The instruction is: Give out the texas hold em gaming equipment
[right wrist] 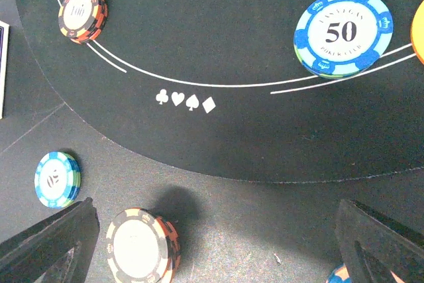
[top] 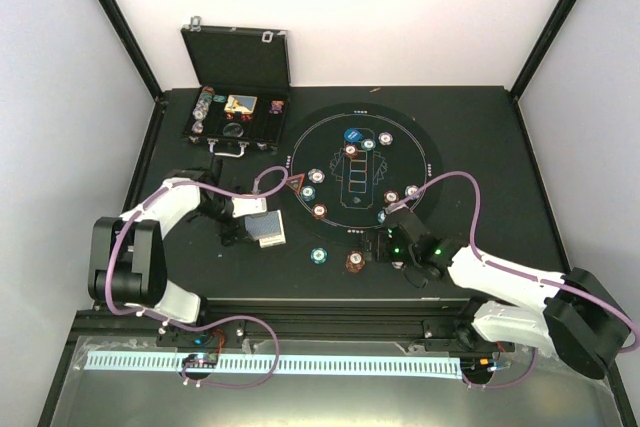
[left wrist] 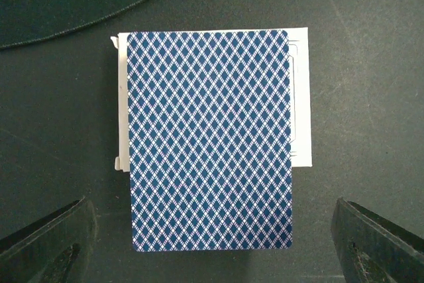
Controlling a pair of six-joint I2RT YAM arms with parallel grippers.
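Standing lid-up, black case holds chips; left fingers, right fingers spread, pinching nothing.

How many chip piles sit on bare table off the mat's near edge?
3: a light-blue pile, an orange-and-white pile beside it, and a sliver of another at the right wrist view's bottom edge. Others may be hidden.

An open black case sits left of the round black mat.
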